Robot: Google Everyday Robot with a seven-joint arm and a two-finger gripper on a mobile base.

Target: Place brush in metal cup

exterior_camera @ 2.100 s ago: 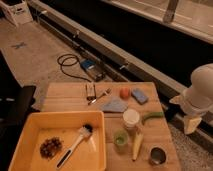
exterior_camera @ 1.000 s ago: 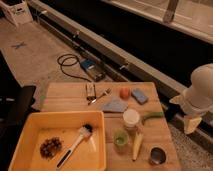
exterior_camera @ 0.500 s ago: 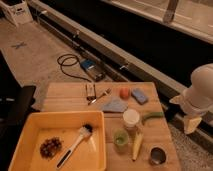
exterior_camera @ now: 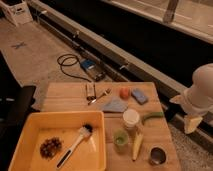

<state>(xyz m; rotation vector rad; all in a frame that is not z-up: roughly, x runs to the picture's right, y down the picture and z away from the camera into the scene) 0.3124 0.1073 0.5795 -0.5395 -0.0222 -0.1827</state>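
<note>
One brush [exterior_camera: 74,145] well left of end effector [exterior_camera: 192,123]

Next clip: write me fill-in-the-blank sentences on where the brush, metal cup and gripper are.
The long-handled white dish brush lies inside the yellow ____.
The small shiny steel cup stands on the wooden table, right of the ____ translucent cup.
The gripper hangs empty beyond the table's ____ edge in this view.
Missing: tray; green; right.
</note>
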